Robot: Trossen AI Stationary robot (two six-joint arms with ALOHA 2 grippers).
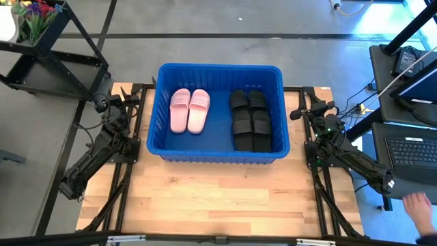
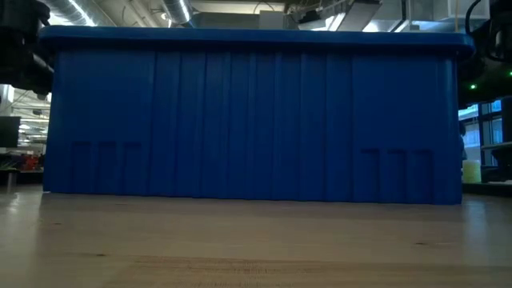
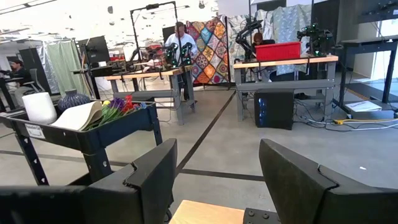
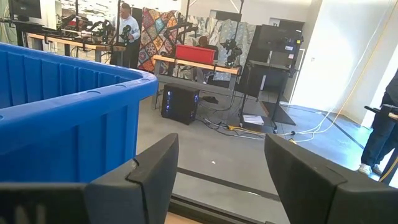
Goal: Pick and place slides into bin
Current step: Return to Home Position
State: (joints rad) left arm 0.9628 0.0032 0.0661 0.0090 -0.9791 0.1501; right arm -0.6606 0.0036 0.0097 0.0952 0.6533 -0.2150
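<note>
We see the blue bin (image 1: 218,68) w/ two pink slides (image 1: 190,111) inside at its left & four black slides (image 1: 250,120) at its right. Outside it, the left gripper (image 1: 115,102) & right gripper (image 1: 308,111) flank the bin, both spread wide, empty.

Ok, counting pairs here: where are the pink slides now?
In the high view, the pink slides lie side by side in the bin's left half, apart from the black slides on its right.
</note>
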